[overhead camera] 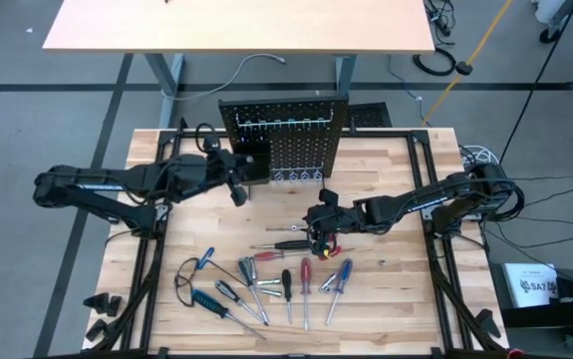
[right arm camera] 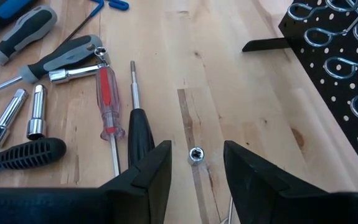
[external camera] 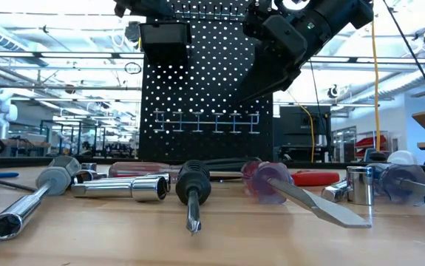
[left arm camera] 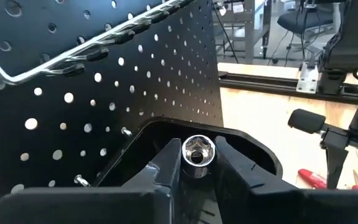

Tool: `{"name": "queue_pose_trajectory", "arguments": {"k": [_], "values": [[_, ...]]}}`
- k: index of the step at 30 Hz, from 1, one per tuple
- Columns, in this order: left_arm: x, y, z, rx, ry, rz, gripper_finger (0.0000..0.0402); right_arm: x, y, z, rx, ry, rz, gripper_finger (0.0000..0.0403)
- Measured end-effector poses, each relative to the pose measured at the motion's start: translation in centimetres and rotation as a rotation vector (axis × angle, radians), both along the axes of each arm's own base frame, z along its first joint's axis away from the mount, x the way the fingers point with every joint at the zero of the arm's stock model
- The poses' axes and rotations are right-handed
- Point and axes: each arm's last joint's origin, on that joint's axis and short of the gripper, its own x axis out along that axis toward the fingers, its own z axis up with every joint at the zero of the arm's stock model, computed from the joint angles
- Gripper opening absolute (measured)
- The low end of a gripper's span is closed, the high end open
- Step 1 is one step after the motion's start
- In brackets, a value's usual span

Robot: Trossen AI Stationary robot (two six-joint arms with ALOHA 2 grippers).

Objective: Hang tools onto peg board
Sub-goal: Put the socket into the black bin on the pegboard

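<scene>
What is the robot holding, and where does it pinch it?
The left gripper pinches a silvery socket by its sides, over the peg board's black bin. The right gripper holds nothing.

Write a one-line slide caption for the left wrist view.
Left gripper holds a silvery socket over the peg board's small black bin.

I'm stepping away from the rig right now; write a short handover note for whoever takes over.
Left gripper: at the peg board's black bin, a silvery socket between its fingers, over the bin.
Right gripper: open, low over the table, a small silvery socket lying beneath it.
Done: nothing visibly hung; hooks bare.
Left: drop the socket in; screwdrivers and pliers remain on the table.
</scene>
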Motion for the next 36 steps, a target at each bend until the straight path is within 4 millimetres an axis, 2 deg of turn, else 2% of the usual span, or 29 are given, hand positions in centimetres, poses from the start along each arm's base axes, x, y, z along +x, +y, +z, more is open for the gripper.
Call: {"name": "queue_pose_trajectory", "arguments": {"k": [6,9,14,17,22,27,33,36], "values": [[-0.1,0.1,0.1,0.011,-0.003,0.034,0.0158,0.0,0.0,0.0,-0.011,0.003,0.009,0.0137],[-0.3,0.1,0.9,0.008,0.003,0.037,0.018,0.0,0.0,0.0,-0.017,0.004,0.014,0.0137],[-1.0,0.0,3.4,-0.001,-0.007,0.033,0.0186,0.0,0.0,0.0,-0.02,0.005,0.016,0.0137],[-1.7,-0.7,4.6,-0.003,-0.023,-0.039,0.0187,0.0,0.0,0.0,-0.017,0.005,0.013,0.0137],[-3.2,-2.4,4.7,-0.025,0.024,-0.136,0.0187,0.0,0.0,-0.1,-0.016,0.009,0.013,0.0137],[-4.2,-4.1,3.0,-0.137,0.126,-0.183,0.0187,-0.2,0.0,-0.2,-0.02,0.028,0.013,0.0137],[-4.0,-6.2,-3.0,-0.2,0.254,-0.217,0.0187,-0.2,0.0,-0.3,-0.028,0.039,0.02,0.0137],[-3.7,-6.7,-5.6,-0.223,0.246,-0.219,0.0187,-0.2,0.0,-0.3,-0.029,0.039,0.02,0.0137]]}}
